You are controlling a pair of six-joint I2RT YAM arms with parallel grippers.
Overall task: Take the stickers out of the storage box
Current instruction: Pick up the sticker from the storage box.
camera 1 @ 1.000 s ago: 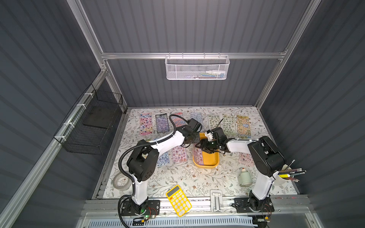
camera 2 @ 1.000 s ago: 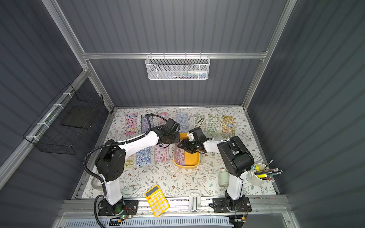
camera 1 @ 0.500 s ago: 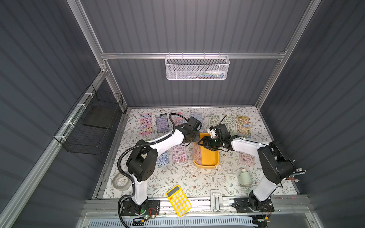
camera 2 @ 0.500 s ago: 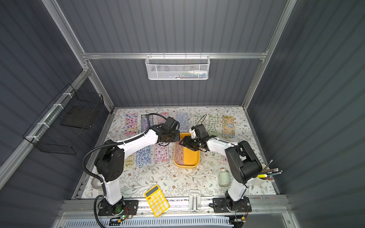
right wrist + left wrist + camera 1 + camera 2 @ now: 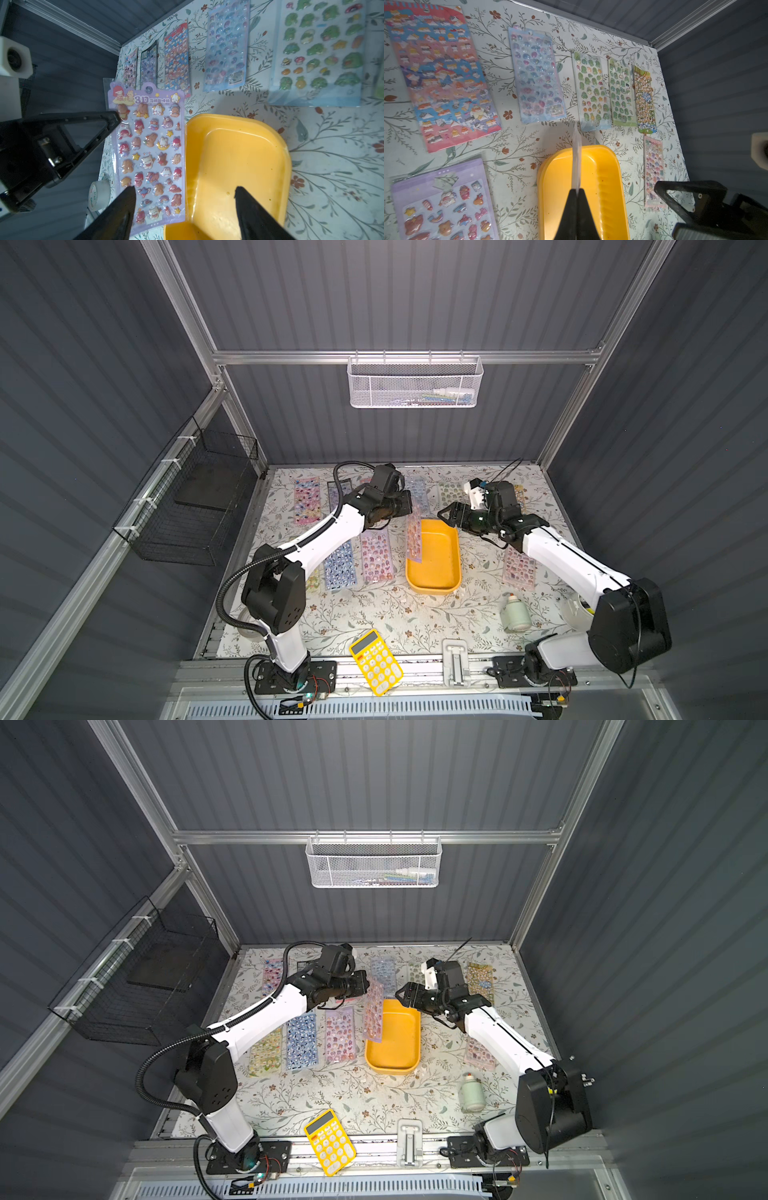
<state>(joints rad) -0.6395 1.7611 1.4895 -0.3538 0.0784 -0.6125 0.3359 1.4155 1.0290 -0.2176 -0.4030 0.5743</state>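
Floral tabletop (image 5: 374, 614), sticker sheets (image 5: 376, 553) spread. Left gripper (image 5: 409, 506) pinches purple sticker sheet (image 5: 414, 539), hanging below it over storage box (image 5: 438, 568). Right gripper (image 5: 443, 514) jaws spread, empty, nearby.

Storage box (image 5: 440, 560): mustard yellow, plain.
Lilac sticker sheet (image 5: 148, 153): lilac backing; puffy bunnies, bears, red-haired girls, yellow stars.
Pink-and-blue sheet (image 5: 440, 79): orange-and-white cats.
Pale blue sheet (image 5: 537, 76): glossy pastel shapes.
Green sheet (image 5: 591, 91): green frogs on pale blue.
Bench (image 5: 374, 610): white cover, grey-green sprigs, rust-brown flowers.
Calculator (image 5: 376, 662): yellow, white keys.
Mesh basket (image 5: 415, 383): white.
Wire basket (image 5: 195, 506): black.
Left tool (image 5: 576, 192), right tool (image 5: 184, 187): black.
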